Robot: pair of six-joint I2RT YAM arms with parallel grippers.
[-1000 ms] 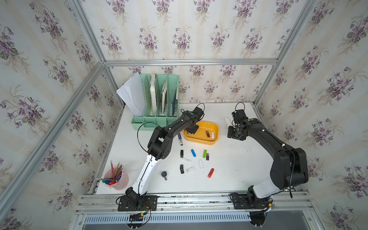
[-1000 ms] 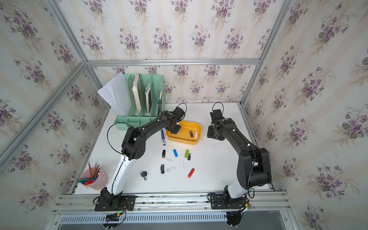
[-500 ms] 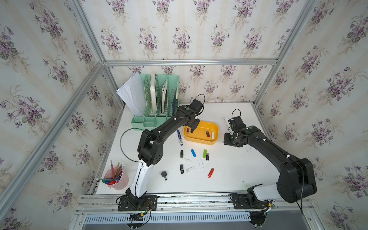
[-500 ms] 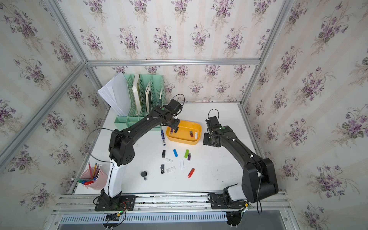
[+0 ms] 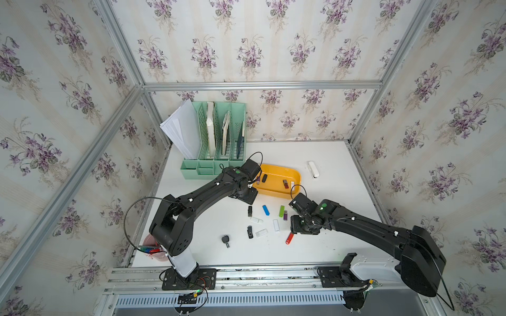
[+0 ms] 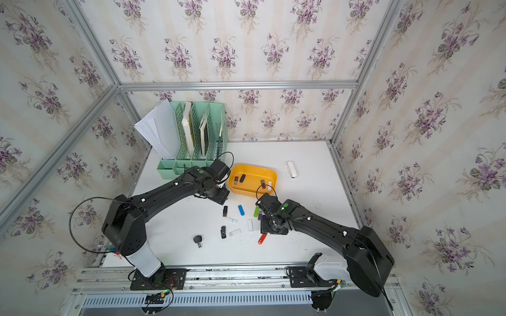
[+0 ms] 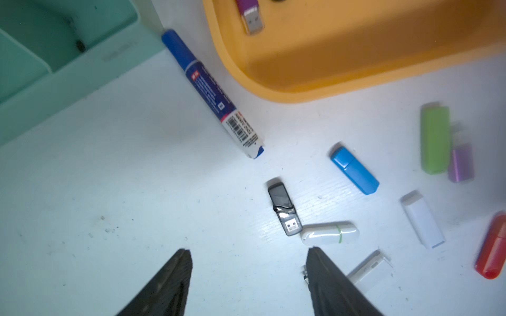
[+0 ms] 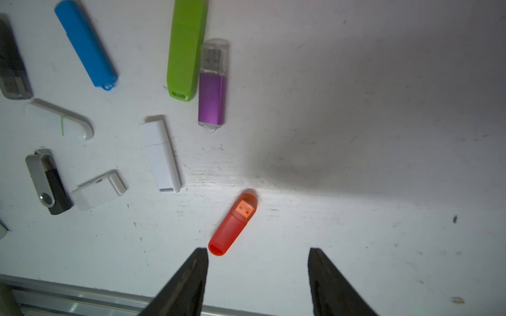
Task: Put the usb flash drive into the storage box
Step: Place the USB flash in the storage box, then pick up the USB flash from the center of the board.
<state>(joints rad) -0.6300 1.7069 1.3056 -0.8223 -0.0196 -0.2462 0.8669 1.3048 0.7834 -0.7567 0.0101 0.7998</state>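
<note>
Both grippers are seen w/ jaws apart, nothing held: the right gripper (image 8: 258,250) is hung over the red usb flash drive (image 8: 232,224), lying well apart from the storage box (image 5: 271,192) on its robot-facing side; the left gripper (image 7: 249,249) is held just off that box's near corner. For a clean pick, the right jaws should be shifted till the drive is centred betw. them, set across its narrow width, then lowered & closed.

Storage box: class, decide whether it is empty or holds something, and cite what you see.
Not empty. In both top views the storage box has flash drives lying on its floor; four can be counted.
</note>
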